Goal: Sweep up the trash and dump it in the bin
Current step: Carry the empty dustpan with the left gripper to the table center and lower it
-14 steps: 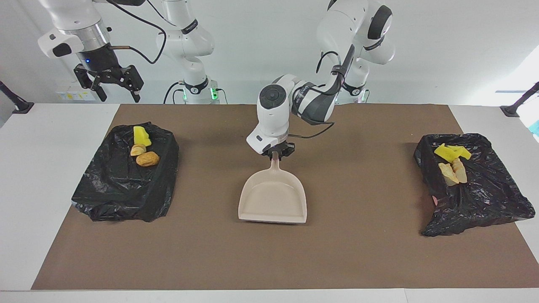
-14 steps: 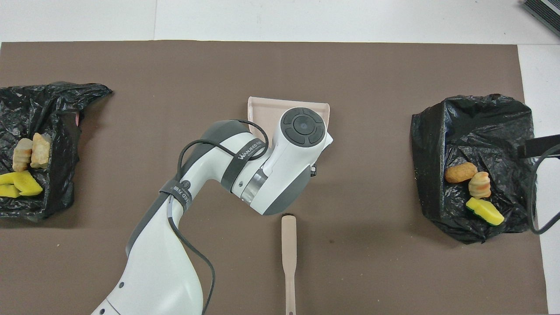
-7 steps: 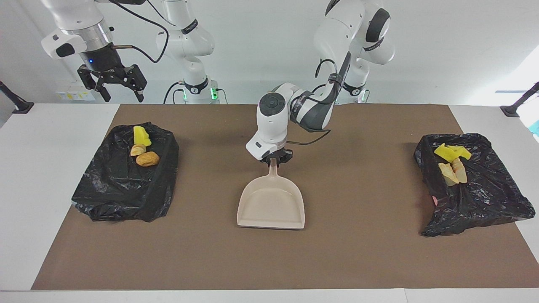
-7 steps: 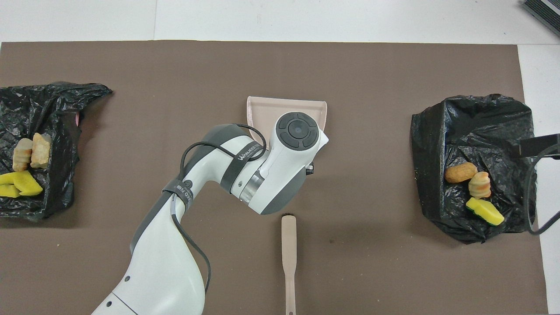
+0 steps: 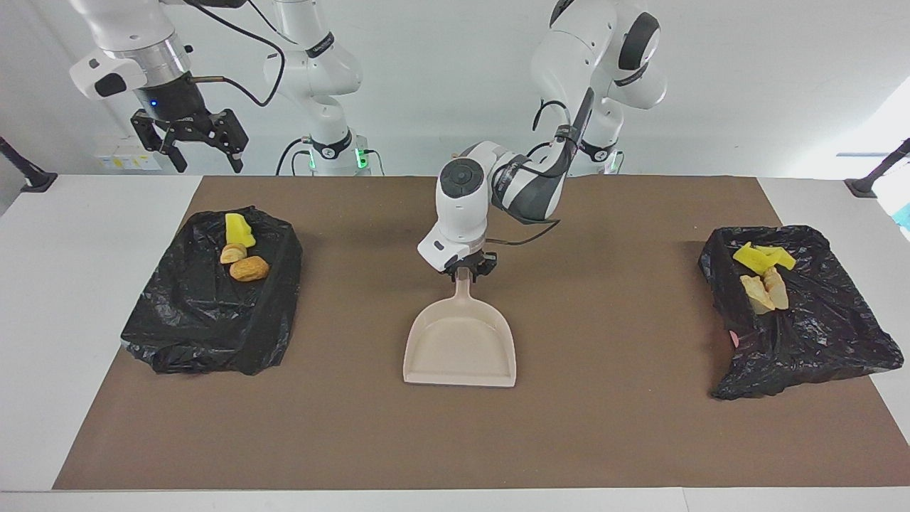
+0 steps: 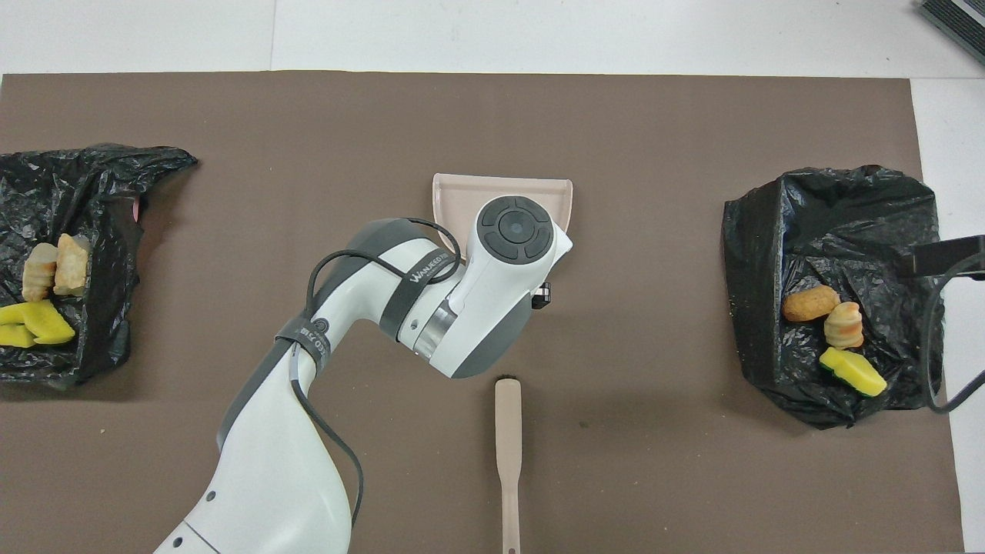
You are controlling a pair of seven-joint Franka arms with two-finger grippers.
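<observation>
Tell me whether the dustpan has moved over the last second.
Yes, slightly. In the overhead view the dustpan has slid toward the brush, nearer the robots.

place: robotics lab | evidence: two Franka arms (image 5: 498, 192); brown mat (image 5: 604, 427); white walls

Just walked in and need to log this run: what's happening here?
The left gripper is at the handle of a beige dustpan lying flat mid-table. The trash already sits in two black bag-lined bins, one at each end. A brush lies near the robots. The right gripper waits, open, raised.
</observation>
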